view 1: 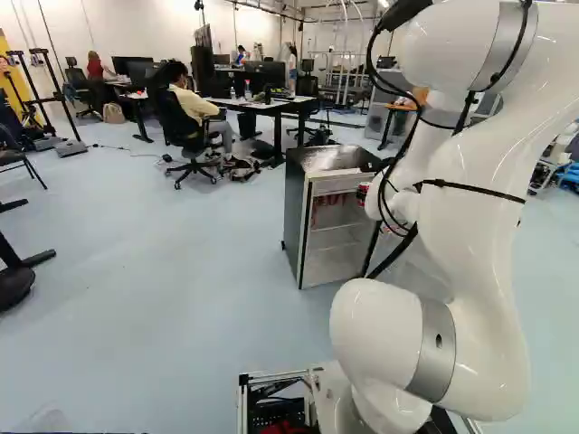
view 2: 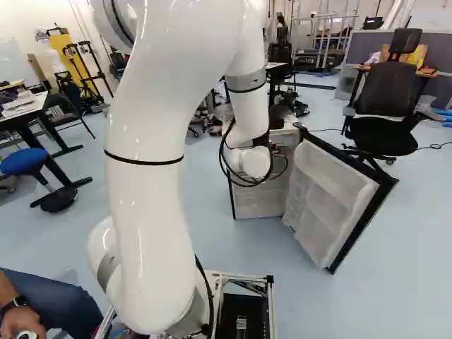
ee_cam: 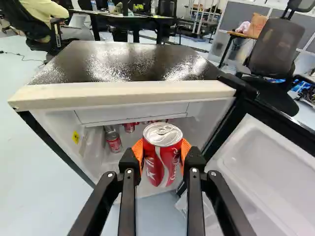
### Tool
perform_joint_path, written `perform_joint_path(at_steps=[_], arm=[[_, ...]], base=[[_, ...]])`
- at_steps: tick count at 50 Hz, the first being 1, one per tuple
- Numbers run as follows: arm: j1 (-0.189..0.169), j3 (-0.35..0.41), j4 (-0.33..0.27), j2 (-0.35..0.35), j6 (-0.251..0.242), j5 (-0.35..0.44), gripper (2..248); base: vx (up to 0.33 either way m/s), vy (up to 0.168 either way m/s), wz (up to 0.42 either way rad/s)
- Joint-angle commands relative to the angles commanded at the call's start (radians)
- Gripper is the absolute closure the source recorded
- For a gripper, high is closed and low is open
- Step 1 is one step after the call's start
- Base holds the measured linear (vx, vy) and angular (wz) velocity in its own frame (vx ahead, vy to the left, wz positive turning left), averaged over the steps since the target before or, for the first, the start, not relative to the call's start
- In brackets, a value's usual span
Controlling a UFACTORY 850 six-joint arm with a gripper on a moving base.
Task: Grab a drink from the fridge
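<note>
In the wrist view my gripper (ee_cam: 163,153) is shut on a red can (ee_cam: 162,164), an orange pad pressed to each side of it. The can stands upright, its silver lid showing. Beyond and below it is the open fridge (ee_cam: 123,94), with another red can (ee_cam: 114,142) and more cans (ee_cam: 129,127) inside. The held can is in front of the opening; how far from it I cannot tell. In the left base view the fridge (view 1: 306,217) stands beside my arm's wrist, which largely hides the gripper.
The fridge door (view 2: 332,201) hangs wide open on the right side of the fridge. Behind it stands an office chair (view 2: 385,106). Desks (view 1: 271,104) stand farther back, with a seated person near them. A person's arm and leg show close by my base in the right base view.
</note>
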Motion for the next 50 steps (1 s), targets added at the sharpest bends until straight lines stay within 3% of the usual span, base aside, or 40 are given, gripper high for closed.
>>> perform_joint_path(at_steps=[50], arm=[[0.082,0.009,0.111,0.119,0.000,0.000,155]], base=[[0.000,0.000,0.000]])
